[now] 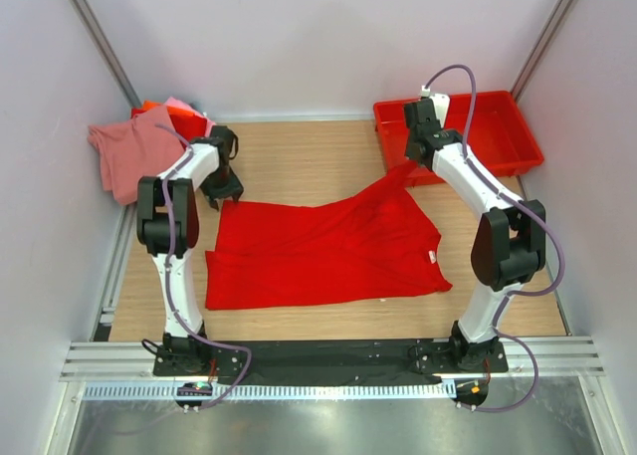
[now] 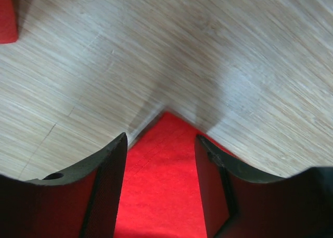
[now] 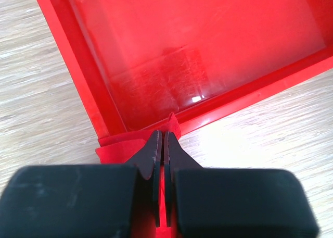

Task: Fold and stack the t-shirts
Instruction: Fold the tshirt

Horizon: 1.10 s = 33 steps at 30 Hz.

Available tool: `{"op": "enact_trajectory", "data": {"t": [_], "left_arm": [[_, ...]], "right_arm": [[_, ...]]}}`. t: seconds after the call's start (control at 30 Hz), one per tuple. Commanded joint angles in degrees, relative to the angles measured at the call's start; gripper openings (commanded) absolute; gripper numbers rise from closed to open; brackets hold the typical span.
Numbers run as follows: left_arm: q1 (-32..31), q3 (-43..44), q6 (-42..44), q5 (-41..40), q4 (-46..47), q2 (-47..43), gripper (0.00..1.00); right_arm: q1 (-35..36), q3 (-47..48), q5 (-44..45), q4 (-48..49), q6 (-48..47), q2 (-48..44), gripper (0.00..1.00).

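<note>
While its 2 fingers are pressed together on a thin pleat of red cloth, the right gripper (image 3: 163,136) hangs just over the near-left corner of the red tray (image 3: 208,50). That pinch draws the far-right part of the red t-shirt (image 1: 318,251) up off the counter (image 1: 299,156) into a taut ridge. The lift looks meant to take the slack out of that side so the cloth can be pulled straight. The left gripper (image 2: 161,144) stands with its jaws apart, 1 on each side of a pointed corner of the same shirt. That corner lies flat on the wood, and nothing is clamped there yet. I judge the left arm is placed to close on this far-left corner, so that both far corners are held and the shirt can be stretched or carried over in a first fold. The rest of the shirt is spread wide across the middle of the counter, rumpled toward the raised side and unfolded. At the far-left corner, well apart from it, sits a heap of other t-shirts (image 1: 134,146), dusty pink on top with orange and red showing behind. With 1 shirt open and none visibly stacked, the task seems at an early stage.
</note>
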Motion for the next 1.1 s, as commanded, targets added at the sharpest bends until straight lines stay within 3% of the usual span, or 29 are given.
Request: {"op": "enact_trajectory", "data": {"t": [0.0, 0.17, 0.27, 0.3, 0.4, 0.7, 1.07], "left_arm": [[-0.35, 2.19, -1.10, 0.18, 1.92, 1.08, 0.55], [-0.44, 2.36, -1.01, -0.26, 2.53, 1.87, 0.47], [-0.52, 3.24, -0.66, 0.09, 2.53, 3.01, 0.31], [-0.52, 3.59, -0.40, 0.70, 2.45, 3.45, 0.19], [-0.43, 4.56, -0.13, 1.49, 2.01, 3.11, 0.01], [-0.52, 8.60, 2.94, -0.52, -3.95, -3.04, 0.00], [-0.52, -3.69, 4.96, -5.09, -3.53, -16.32, 0.00]], "right_arm": [[-0.06, -0.24, 0.09, 2.84, 0.70, -2.94, 0.01], [-0.06, -0.33, -1.22, 3.37, 0.79, -2.85, 0.01], [-0.06, 0.02, -2.19, 3.81, 0.70, -2.50, 0.01], [-0.06, 0.11, -2.72, 3.81, 0.70, -2.41, 0.01], [-0.06, 1.60, -3.51, 3.55, 0.44, -1.97, 0.01], [0.55, 8.55, -12.03, 3.45, -3.16, -1.79, 0.01], [3.01, -3.66, -18.28, 4.34, -7.21, -12.07, 0.01]]}}
